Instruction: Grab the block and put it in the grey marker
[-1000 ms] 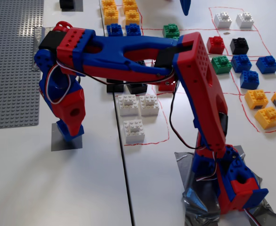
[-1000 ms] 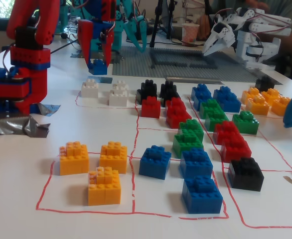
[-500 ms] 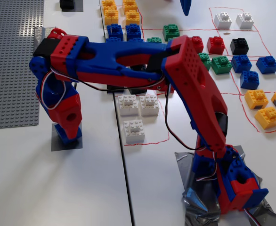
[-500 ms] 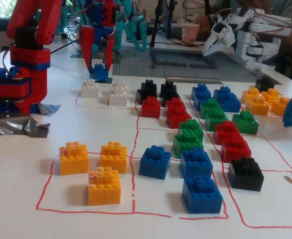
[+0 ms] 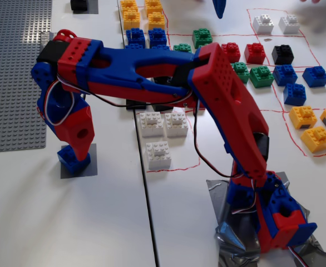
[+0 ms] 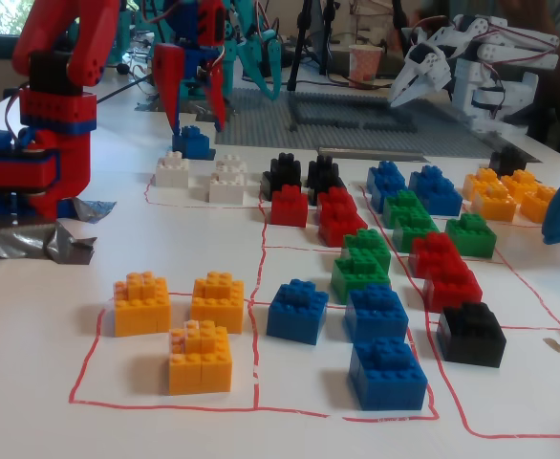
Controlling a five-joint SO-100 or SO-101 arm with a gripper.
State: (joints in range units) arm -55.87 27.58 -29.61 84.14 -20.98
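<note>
A blue block (image 5: 73, 159) sits on a small grey marker square (image 5: 89, 168) at the left of the white table. It also shows in the other fixed view (image 6: 192, 142), far back. My red and blue gripper (image 5: 75, 149) points down right over the block, its tips at the block's top. In the other fixed view the gripper (image 6: 196, 122) has its red fingers (image 6: 170, 91) spread about a block's width apart, and it looks open. Whether the tips touch the block cannot be told.
Red-lined fields hold several white (image 5: 163, 125), blue, green, red, yellow (image 5: 313, 125) and black blocks. A grey baseplate (image 5: 13, 72) lies at the left. Another grey marker bears a black block (image 5: 79, 5) at the top. My base (image 5: 274, 217) is taped at the bottom right. Other arms (image 6: 471, 67) stand behind.
</note>
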